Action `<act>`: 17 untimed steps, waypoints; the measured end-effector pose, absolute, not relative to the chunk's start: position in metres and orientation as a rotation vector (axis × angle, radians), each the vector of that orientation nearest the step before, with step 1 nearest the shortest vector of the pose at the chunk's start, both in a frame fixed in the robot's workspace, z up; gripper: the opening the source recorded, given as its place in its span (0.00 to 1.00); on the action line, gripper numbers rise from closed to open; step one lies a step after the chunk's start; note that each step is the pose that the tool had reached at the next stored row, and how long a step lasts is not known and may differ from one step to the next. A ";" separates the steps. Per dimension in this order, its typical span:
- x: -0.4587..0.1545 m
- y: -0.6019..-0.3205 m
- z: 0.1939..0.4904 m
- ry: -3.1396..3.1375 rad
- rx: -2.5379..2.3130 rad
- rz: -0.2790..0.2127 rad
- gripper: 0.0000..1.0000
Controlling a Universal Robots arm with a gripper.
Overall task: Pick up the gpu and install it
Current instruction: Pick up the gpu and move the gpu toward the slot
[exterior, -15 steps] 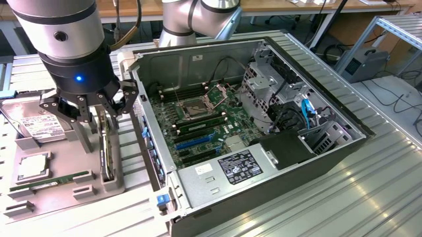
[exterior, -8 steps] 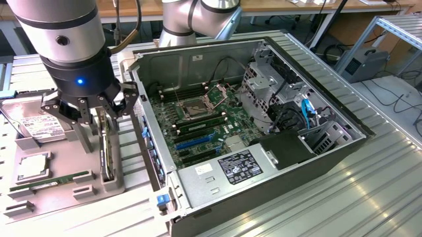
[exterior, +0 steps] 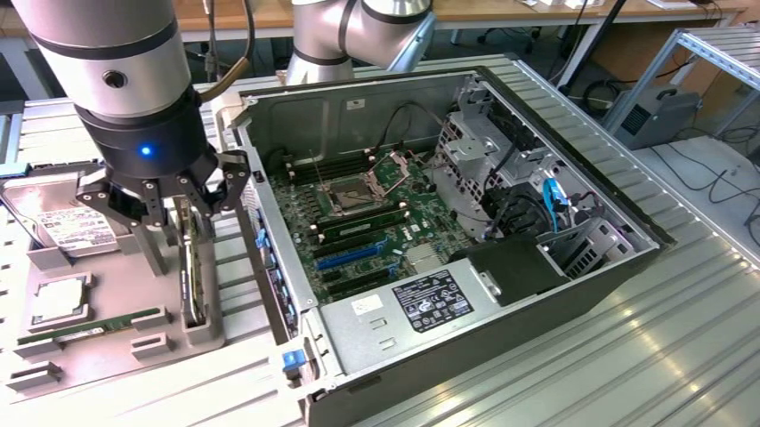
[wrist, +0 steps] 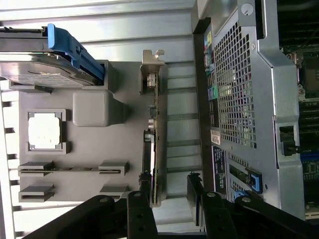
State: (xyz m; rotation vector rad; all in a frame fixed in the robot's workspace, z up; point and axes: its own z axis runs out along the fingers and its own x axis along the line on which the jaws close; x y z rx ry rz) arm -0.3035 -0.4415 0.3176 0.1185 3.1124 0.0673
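The gpu (exterior: 188,271) stands on its long edge in a slot of the grey parts tray (exterior: 113,360), beside the open computer case (exterior: 356,334). In the wrist view the gpu (wrist: 152,134) shows edge-on, with its silver bracket (wrist: 151,67) at the far end. My gripper (exterior: 174,253) hangs straight down over the card, open, one finger on each side of its near end. In the wrist view the gripper (wrist: 168,193) has the card close to one finger (wrist: 142,201) and a wide gap to the other. Nothing is held.
The tray also holds a hard drive (wrist: 42,69) with a blue rail, a processor (wrist: 45,131) and a green memory stick (wrist: 70,169). The case's motherboard (exterior: 362,209) lies exposed with blue expansion slots (exterior: 354,253). The case's perforated rear wall (wrist: 234,94) stands right beside the card.
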 end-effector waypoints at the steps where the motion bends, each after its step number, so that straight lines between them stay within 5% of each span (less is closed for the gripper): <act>1: -0.304 -0.441 0.317 3.112 0.118 0.067 0.42; 17: -0.304 -0.442 0.310 3.112 0.119 0.067 0.42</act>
